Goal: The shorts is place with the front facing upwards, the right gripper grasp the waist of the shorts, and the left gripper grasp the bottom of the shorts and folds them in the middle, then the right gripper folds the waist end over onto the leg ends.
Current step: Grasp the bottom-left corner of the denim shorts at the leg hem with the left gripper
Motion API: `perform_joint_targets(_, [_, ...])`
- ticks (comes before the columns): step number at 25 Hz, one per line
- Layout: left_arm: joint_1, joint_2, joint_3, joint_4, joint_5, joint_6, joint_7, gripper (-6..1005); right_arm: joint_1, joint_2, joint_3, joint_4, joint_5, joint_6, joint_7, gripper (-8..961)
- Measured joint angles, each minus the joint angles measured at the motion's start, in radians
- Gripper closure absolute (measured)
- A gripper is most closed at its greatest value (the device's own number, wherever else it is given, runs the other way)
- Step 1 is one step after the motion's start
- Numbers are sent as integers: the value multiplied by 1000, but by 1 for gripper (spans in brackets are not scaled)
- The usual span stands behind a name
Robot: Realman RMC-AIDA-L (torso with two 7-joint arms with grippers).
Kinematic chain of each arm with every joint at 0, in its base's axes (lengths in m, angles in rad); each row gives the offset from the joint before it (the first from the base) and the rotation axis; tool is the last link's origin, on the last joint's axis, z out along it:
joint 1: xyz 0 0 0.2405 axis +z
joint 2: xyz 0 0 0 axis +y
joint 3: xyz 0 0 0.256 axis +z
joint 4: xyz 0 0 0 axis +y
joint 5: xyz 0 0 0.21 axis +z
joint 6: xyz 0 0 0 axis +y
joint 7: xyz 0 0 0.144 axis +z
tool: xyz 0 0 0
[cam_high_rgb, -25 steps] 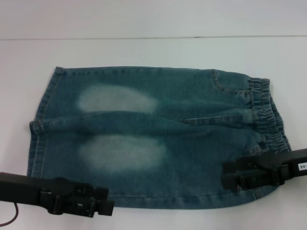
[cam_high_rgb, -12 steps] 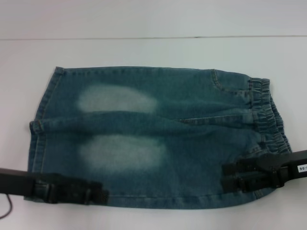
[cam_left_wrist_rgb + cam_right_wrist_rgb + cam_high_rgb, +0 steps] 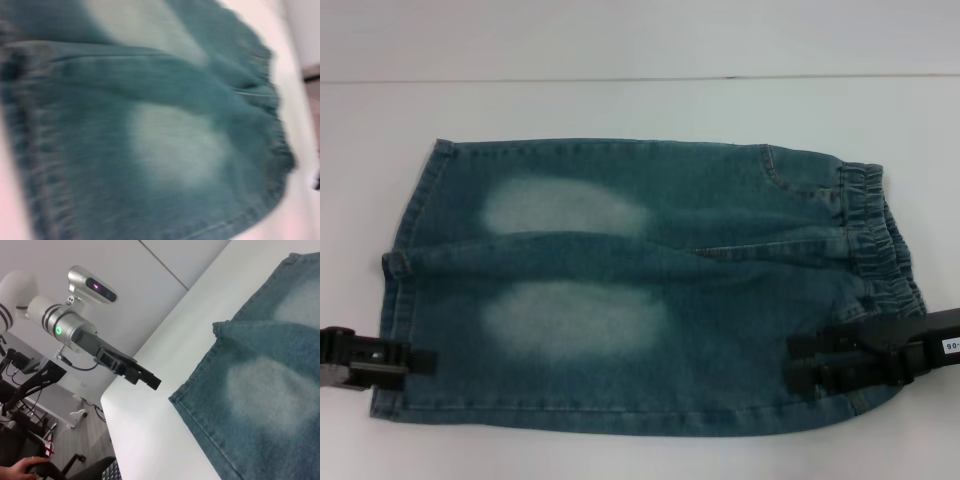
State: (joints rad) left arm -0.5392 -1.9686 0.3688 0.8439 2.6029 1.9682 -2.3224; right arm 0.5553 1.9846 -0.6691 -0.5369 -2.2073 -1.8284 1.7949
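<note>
White table (image 3: pixel 640 110), seemingly grey floor (image 3: pixel 90 437).

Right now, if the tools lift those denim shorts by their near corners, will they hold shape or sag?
The shorts lie flat with soft creases, so they would likely sag. The gathered waist probably bunches. The shorts dwarf the left tool and right tool.

blue-green denim shorts (image 3: pixel 650 290) with two pale faded patches on white table (image 3: pixel 620 110).
</note>
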Motion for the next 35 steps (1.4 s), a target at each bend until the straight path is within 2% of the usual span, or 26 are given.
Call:
perform_joint_targets(5, [-12,5,-4,2,86,-75,-85,201,5,0,-1,-1,0,3,-7,38])
perform_joint_targets(14, [-17,-4,25,-19,176,-186,-138,200,7,-2,-1,-3,0,4,-12,38])
perform_joint_targets(35, [-50,-15,79,-70,185,-246,-149,203,20,-4,3,3,3,12,-13,39])
